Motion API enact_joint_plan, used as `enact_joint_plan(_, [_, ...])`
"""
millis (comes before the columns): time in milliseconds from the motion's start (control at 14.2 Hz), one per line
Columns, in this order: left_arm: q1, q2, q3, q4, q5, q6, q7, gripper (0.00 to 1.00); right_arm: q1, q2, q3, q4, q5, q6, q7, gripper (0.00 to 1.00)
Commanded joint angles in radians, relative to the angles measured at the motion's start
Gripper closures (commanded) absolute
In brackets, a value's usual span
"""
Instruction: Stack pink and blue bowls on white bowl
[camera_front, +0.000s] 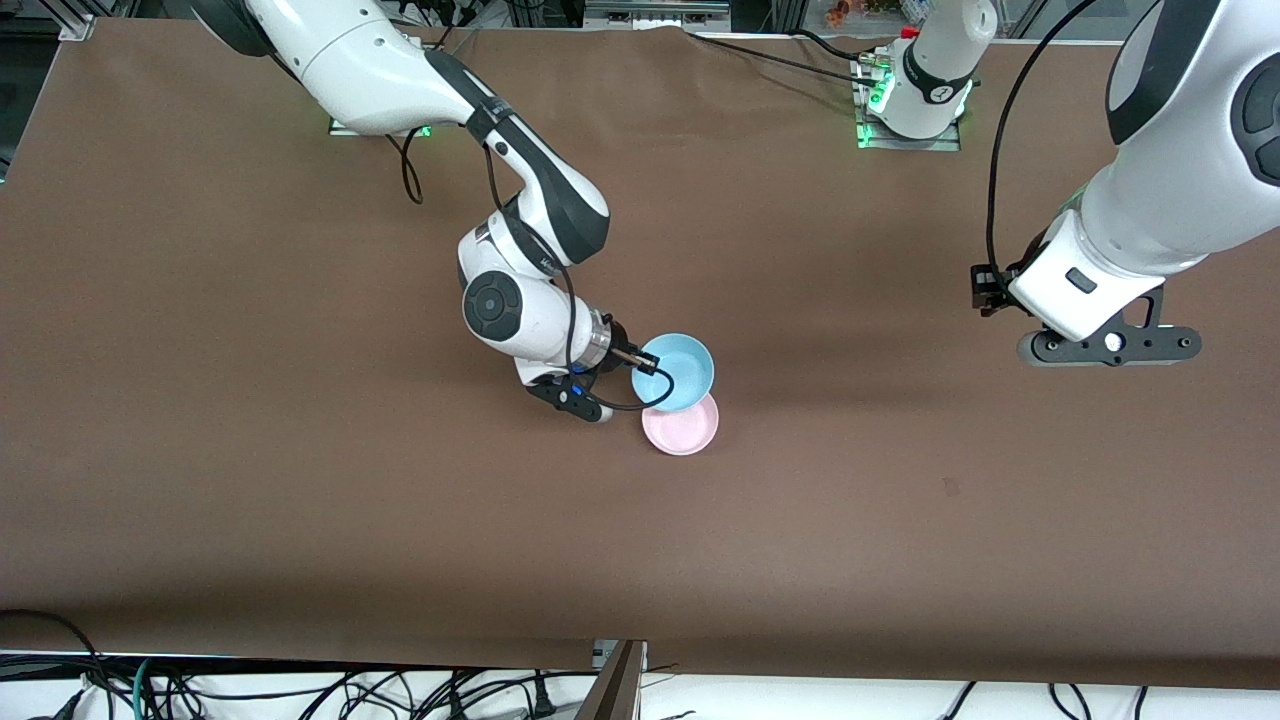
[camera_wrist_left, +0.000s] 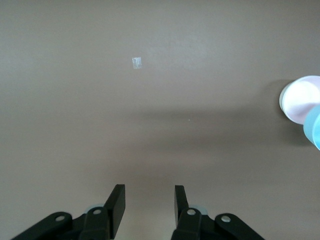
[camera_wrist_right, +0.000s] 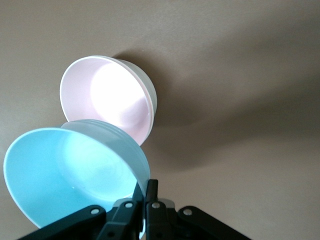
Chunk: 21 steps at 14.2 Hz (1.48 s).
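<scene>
Front view: we list a smooth, round, shallow sky-blue plastic bowl (camera_front: 674, 372) held just above the table, overlapping a pale pink bowl (camera_front: 681, 423) of the same shape at mid-table. In the right wrist view the pink bowl appears nested in a white bowl (camera_wrist_right: 151, 95), though only a sliver shows. The right gripper (camera_front: 640, 358) pinches the blue bowl's rim. The left gripper (camera_wrist_left: 149, 201) waits, fingers parted, over bare brown table (camera_front: 250, 480).
</scene>
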<state>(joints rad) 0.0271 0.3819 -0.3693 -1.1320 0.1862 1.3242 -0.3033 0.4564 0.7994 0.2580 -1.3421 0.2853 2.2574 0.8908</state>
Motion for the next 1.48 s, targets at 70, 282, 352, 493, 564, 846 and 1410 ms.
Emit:
enact_joint_plan(70, [0.054,-0.098,-0.007,-0.135,-0.04,0.067,0.046,0.55,0.019,0.044,-0.008,0.04,-0.055,0.04,0.004,1.0])
enact_joint_plan(282, [0.101,-0.222,-0.007,-0.313,-0.1,0.171,0.107,0.55,0.021,0.064,-0.008,0.04,-0.072,0.106,-0.006,1.0])
enact_joint_plan(352, [0.124,-0.236,-0.007,-0.328,-0.112,0.174,0.142,0.55,0.022,0.072,-0.008,0.041,-0.074,0.114,-0.004,1.0])
enact_joint_plan(493, [0.135,-0.236,-0.005,-0.328,-0.114,0.188,0.155,0.54,0.024,0.078,-0.008,0.047,-0.083,0.117,-0.004,1.0])
enact_joint_plan(564, [0.135,-0.236,-0.005,-0.328,-0.114,0.191,0.155,0.54,0.024,0.081,-0.008,0.047,-0.097,0.117,-0.004,1.0])
enact_joint_plan(846, [0.134,-0.229,-0.005,-0.325,-0.114,0.197,0.155,0.49,0.031,0.103,-0.01,0.067,-0.104,0.126,-0.003,1.0])
enact_joint_plan(1410, [0.129,-0.224,-0.005,-0.319,-0.113,0.199,0.153,0.41,0.031,0.127,-0.019,0.104,-0.112,0.129,-0.003,1.0])
